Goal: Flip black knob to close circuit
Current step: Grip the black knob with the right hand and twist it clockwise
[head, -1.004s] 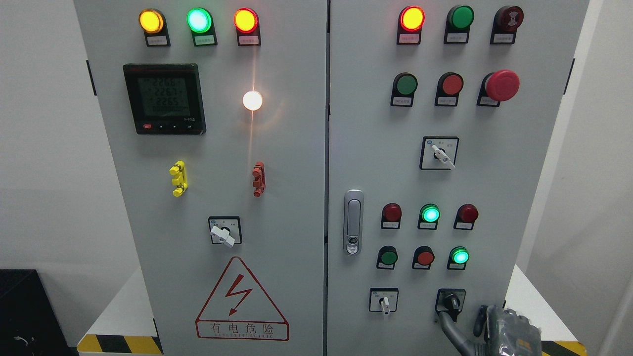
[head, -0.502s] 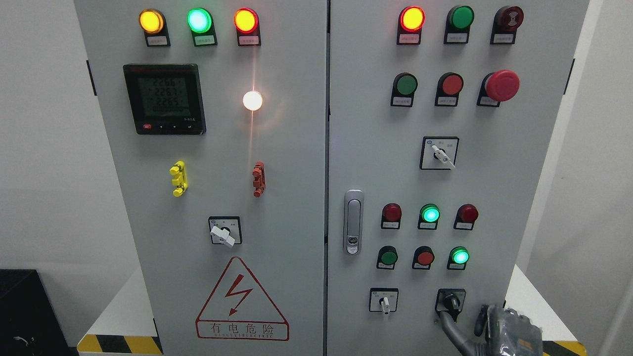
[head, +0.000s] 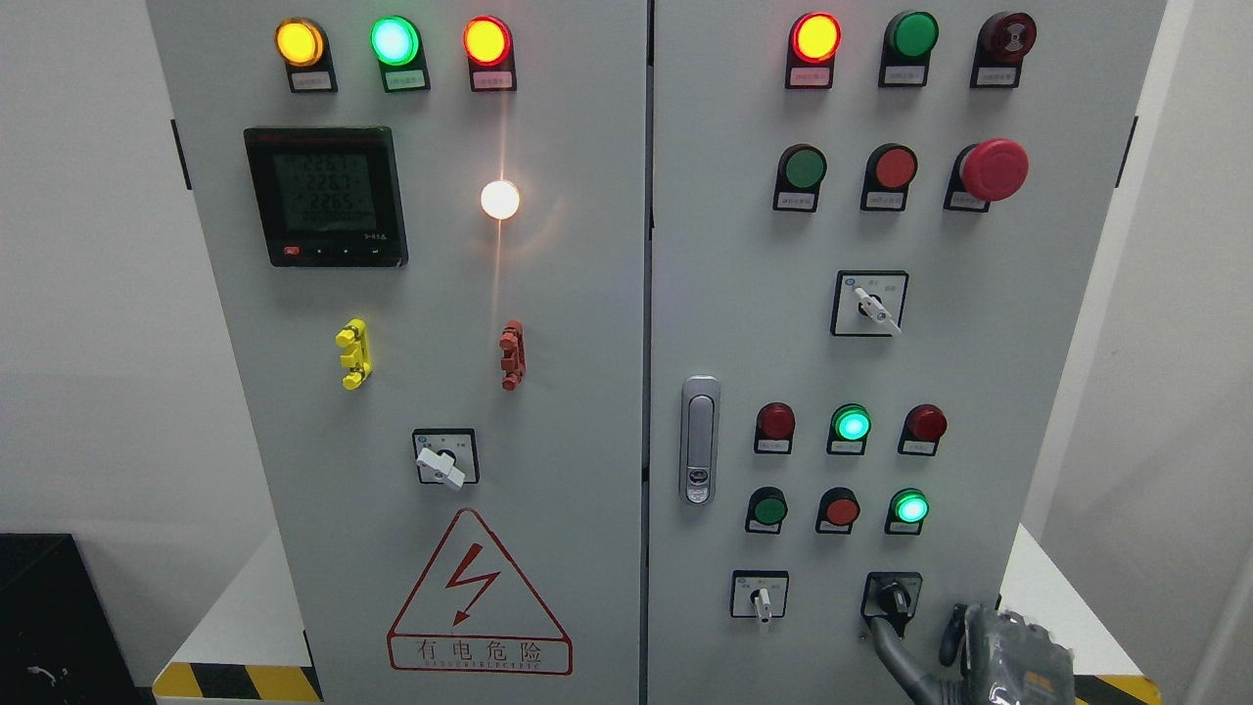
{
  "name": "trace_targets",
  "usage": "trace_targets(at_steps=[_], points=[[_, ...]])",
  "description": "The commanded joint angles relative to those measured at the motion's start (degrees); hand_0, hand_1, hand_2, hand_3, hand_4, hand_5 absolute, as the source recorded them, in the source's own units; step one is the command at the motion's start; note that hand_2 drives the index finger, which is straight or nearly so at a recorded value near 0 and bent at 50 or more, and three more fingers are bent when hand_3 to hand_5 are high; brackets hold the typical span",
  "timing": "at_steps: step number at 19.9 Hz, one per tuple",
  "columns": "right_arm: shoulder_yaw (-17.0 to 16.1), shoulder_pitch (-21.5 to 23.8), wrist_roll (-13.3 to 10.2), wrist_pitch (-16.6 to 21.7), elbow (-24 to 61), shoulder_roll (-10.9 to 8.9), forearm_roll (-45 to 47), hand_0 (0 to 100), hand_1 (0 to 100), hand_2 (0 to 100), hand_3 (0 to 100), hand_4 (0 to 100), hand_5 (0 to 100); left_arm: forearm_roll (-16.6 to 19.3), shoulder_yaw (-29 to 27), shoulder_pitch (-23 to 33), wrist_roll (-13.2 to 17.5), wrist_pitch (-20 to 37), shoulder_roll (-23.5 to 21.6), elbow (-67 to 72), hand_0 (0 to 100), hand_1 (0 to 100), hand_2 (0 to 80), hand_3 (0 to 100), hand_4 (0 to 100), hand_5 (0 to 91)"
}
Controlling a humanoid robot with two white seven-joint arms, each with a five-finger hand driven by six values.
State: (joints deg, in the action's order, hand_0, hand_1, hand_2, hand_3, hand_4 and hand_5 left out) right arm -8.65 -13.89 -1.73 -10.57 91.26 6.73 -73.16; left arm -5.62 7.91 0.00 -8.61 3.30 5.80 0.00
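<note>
Cabinet [head: 587, 294]: grey two-door electrical panel, doors shut, controls mounted on the door faces within arm's reach.
Black knob [head: 893, 596]: rotary selector at the lower right of the right door, handle pointing down; judged not yet turned.
Right hand [head: 989, 651]: enters from the lower right corner, just below and to the right of the knob; one dark finger [head: 886, 641] reaches up close under the handle, apparently so a push can rotate it. Contact cannot be confirmed, nor how far the fingers are opened; nothing is visibly grasped.
Left hand: out of view.
White selector [head: 760, 599]: neighbouring switch to the left, well clear of the finger.
Green lamp [head: 911, 508]: lit, directly above the knob.
</note>
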Motion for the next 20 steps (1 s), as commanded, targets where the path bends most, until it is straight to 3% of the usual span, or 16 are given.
trace_targets(at_steps=[1,20], points=[[-2.16,-0.17,-0.03,0.03,-0.47,-0.22,0.13,0,7,79,98,91,100,0.0,0.0,1.23,0.0,-0.04,0.0,-1.67,12,56,0.0,0,0,0.0],[-4.62,-0.34,-0.12,0.03,-0.74,-1.19,0.83,0,7,79,98,91,100,0.0,0.0,1.32,0.0,-0.04,0.0,-1.67,12,56,0.0,0,0,0.0]])
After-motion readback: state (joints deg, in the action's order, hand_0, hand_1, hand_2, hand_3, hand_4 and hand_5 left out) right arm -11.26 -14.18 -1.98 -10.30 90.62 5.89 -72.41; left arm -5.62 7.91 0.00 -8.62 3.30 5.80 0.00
